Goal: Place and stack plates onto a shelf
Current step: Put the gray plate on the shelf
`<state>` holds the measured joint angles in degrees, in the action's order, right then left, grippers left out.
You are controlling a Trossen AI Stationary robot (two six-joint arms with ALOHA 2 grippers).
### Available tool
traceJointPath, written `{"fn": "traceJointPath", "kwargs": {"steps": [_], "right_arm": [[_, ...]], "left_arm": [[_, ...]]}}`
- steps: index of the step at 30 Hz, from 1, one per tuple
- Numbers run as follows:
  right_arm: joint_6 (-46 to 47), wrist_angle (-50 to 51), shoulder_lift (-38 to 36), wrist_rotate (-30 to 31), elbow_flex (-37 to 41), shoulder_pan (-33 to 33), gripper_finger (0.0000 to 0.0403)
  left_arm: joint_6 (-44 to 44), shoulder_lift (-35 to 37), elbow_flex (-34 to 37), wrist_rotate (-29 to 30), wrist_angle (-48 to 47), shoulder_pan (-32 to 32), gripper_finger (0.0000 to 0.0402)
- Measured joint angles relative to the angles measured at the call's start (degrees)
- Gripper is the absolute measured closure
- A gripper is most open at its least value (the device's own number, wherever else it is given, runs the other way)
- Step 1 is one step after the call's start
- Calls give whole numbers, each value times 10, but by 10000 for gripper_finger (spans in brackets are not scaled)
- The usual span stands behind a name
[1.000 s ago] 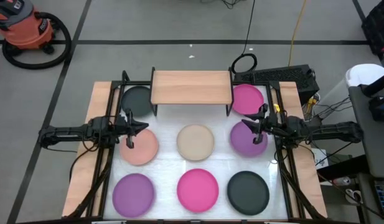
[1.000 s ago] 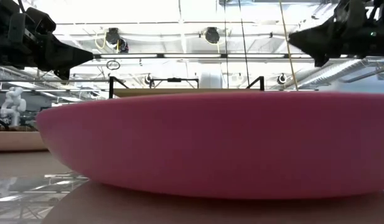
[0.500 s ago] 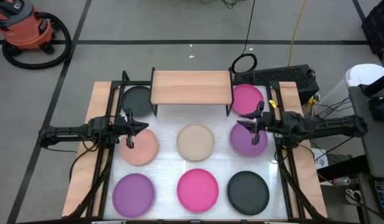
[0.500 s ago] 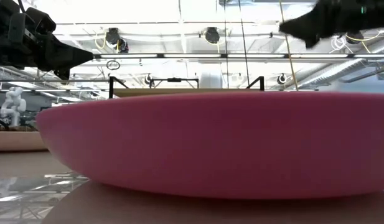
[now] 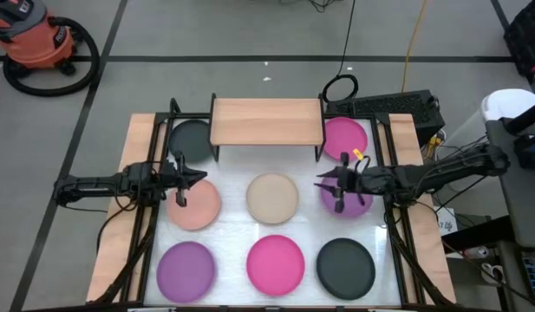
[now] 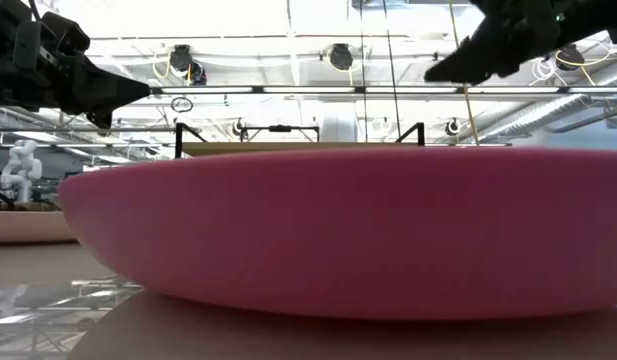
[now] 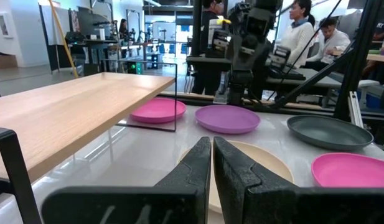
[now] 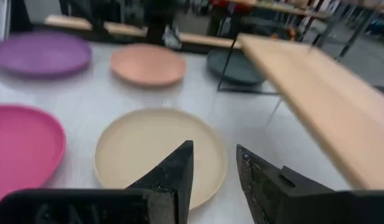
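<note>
The wooden shelf [image 5: 267, 121] stands at the table's far side with nothing on top. A black plate [image 5: 191, 136] lies by its left legs and a magenta plate [image 5: 345, 137] by its right legs. Salmon [image 5: 198, 206], beige [image 5: 272, 198] and purple [image 5: 349, 195] plates form the middle row. Purple [image 5: 185, 267], magenta [image 5: 276, 263] and black [image 5: 345, 267] plates form the near row. My left gripper [image 5: 182, 179], shut and empty, hovers over the salmon plate's far edge. My right gripper [image 5: 326, 186] [image 8: 213, 168], open and empty, hovers between the purple and beige [image 8: 157, 152] plates.
Black frame rails run along both sides of the table. The near magenta plate [image 6: 358, 230] fills most of the low view. White tabletop shows between the plates and in front of the shelf. People sit beyond the table in the left wrist view.
My right gripper has moved toward the table's left, from above the middle purple plate to its left edge, nearer the beige plate, and its fingers have tipped downward. My left arm has kept still. No plate has moved.
</note>
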<state>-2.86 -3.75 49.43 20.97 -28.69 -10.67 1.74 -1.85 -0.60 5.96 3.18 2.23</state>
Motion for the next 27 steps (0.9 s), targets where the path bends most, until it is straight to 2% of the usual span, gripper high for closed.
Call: {"fn": "traceJointPath", "kwargs": {"steps": [9,13,18,22,27], "right_arm": [[33,-20,104,14,0,-1,287],[-11,-33,145,9,0,-5,262],[-94,-116,217,-30,0,-16,220],[-142,-173,275,-31,0,-22,193],[-84,-213,328,-33,-6,-22,177]], "left_arm": [[0,0,0,0,0,0,378],[0,0,0,0,0,0,378],[0,0,0,0,0,0,378],[0,0,0,0,0,0,378],[0,0,0,0,0,0,378]]}}
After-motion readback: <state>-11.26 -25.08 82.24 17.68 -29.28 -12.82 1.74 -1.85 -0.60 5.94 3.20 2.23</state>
